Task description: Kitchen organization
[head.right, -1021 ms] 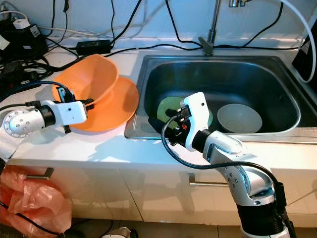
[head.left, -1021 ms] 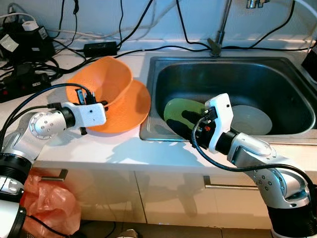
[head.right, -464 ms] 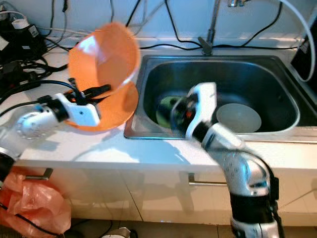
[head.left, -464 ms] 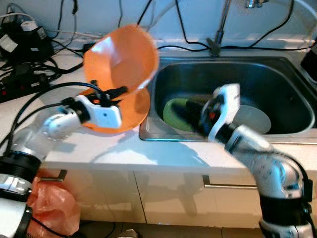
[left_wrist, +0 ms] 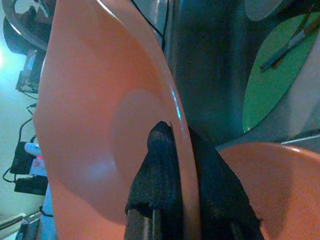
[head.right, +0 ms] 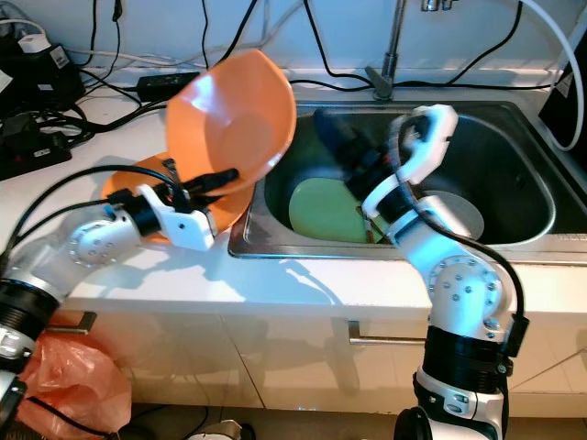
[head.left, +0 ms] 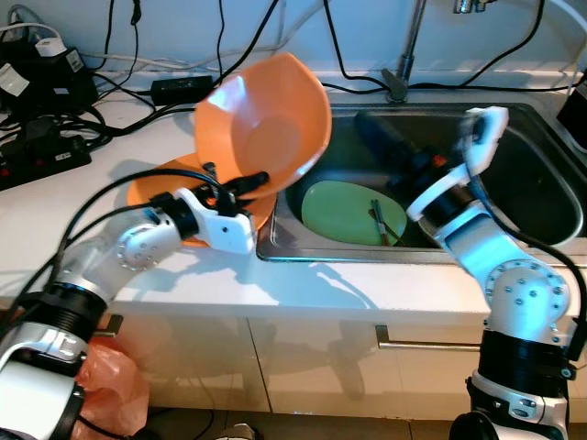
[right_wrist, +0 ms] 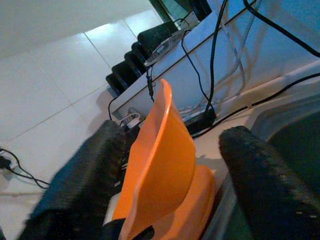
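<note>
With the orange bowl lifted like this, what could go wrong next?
The left gripper pinches only the rim of the tilted orange bowl, so it might slip or swing and drop onto the orange plate or into the sink. The right gripper, fingers open, reaches toward the bowl and may knock it. Chopsticks on the green plate could be hit.

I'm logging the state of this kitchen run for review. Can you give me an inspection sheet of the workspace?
Surface: white counter with a steel sink.
Job's things: orange bowl held up, tilted; orange plate on the counter; green plate with utensils and a grey dish in the sink.
Clutter: power strips.
Grippers: left gripper shut on the bowl's rim; right gripper open over the sink.
Cables: black cables across the counter back.
Surroundings: faucet, orange bag on the floor.
</note>
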### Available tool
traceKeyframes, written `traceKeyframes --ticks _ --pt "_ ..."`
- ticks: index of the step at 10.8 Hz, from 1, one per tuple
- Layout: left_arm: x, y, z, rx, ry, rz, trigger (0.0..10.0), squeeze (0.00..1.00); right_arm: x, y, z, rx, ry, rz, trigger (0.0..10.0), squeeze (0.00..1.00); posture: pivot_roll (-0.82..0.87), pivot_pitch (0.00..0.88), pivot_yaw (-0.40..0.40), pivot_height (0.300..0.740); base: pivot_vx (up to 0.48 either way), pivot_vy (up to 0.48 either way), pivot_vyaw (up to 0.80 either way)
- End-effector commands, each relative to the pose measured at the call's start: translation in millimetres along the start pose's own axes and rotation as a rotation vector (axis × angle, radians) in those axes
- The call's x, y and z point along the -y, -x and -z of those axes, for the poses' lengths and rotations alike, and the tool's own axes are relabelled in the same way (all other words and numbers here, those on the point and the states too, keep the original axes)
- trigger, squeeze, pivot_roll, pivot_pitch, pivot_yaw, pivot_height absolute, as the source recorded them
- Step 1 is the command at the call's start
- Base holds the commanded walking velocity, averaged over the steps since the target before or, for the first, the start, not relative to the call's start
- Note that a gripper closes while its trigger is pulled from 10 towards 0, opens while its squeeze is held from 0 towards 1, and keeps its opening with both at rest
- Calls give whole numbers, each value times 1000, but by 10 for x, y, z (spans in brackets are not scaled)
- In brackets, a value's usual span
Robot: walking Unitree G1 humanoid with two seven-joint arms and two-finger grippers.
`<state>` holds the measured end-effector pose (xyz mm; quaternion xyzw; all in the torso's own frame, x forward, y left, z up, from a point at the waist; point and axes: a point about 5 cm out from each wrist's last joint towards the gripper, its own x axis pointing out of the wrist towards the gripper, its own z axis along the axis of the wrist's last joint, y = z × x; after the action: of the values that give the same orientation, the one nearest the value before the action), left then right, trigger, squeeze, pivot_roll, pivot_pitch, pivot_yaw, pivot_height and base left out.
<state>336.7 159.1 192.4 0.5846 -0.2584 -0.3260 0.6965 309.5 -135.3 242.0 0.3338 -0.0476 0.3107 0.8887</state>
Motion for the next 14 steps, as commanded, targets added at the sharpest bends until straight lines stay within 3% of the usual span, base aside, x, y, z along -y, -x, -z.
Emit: traceKeyframes --ticks 1,2,3,10,14 --pt "-68 -18 -17 17 -22 -32 0 0 -76 -26 -60 20 1 -25 10000 937 104 46 56 740 0 0 0" --pt "-63 -18 -20 19 -23 -32 0 0 -85 -23 -59 19 -2 -30 10000 937 104 46 56 740 0 0 0" --pt "-45 -31 -57 35 -26 -33 0 0 -85 -18 -53 18 -10 -32 10000 24 105 49 55 740 0 0 0" --pt "8 -289 -401 197 -18 -35 0 0 -128 -253 38 -87 38 -50 10000 0 102 55 50 740 0 0 0" --pt "24 -304 -444 214 -21 -33 0 0 -25 -409 36 -225 150 94 10000 0 104 57 49 740 0 0 0"
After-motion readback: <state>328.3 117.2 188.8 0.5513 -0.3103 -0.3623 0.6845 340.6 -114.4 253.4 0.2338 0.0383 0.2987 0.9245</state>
